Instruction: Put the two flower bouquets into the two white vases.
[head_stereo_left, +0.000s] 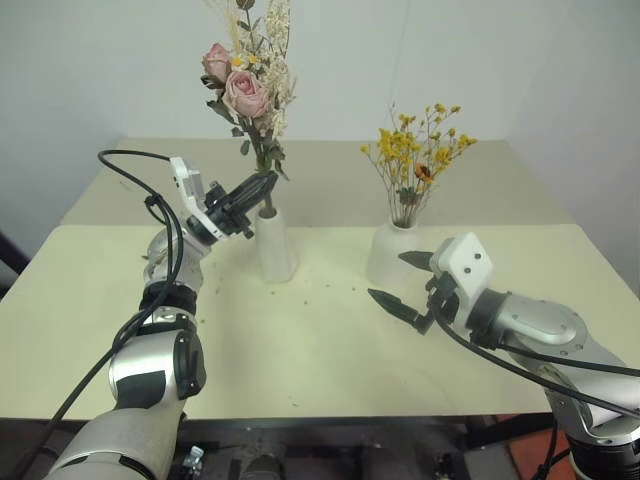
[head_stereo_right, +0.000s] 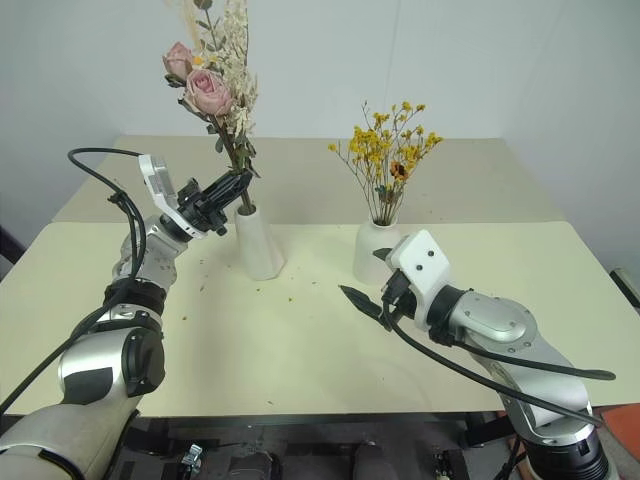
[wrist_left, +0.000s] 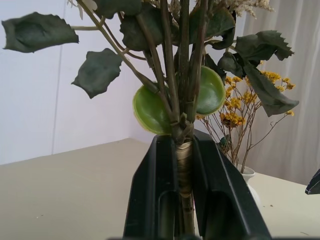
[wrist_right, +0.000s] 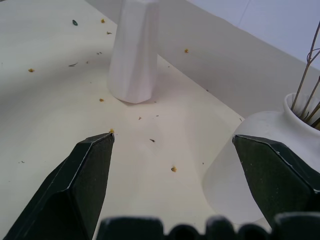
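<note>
Right gripper (head_stereo_left: 402, 279) sits nearest our head cam, well above the tabletop (head_stereo_left: 300, 340), fingers (wrist_right: 87, 185) spread wide apart w/ nothing between them. It hangs just in front of the squat vase (head_stereo_left: 390, 255); wrist view puts that vase's white shoulder close by one finger, but we cannot tell if they touch.

Yellow bouquet (head_stereo_left: 415, 150) stands upright in the squat vase, stems down through the narrow neck.

Left gripper (head_stereo_left: 258, 190) is raised, pointing toward the tall vase (head_stereo_left: 275, 245) at about stem height. Its fingers (wrist_left: 155, 195) are clamped on the rose bouquet's (head_stereo_left: 250, 90) stem bundle, at the wrapped part just below the leaves. Wrist view: stems run straight up between the two black fingers, dark green leaves fanning out above.

Rose bouquet rises roughly upright w/ a slight lean, pink heads and cream sprigs at the top of frame. Stem ends reach down through the mouth of the tall vase into the neck.

Tall vase stands upright on the tabletop, to the left of the squat vase, the two near but apart. Small crumbs of petal and leaf (wrist_right: 173, 169) lie scattered on the tabletop around both vases.
</note>
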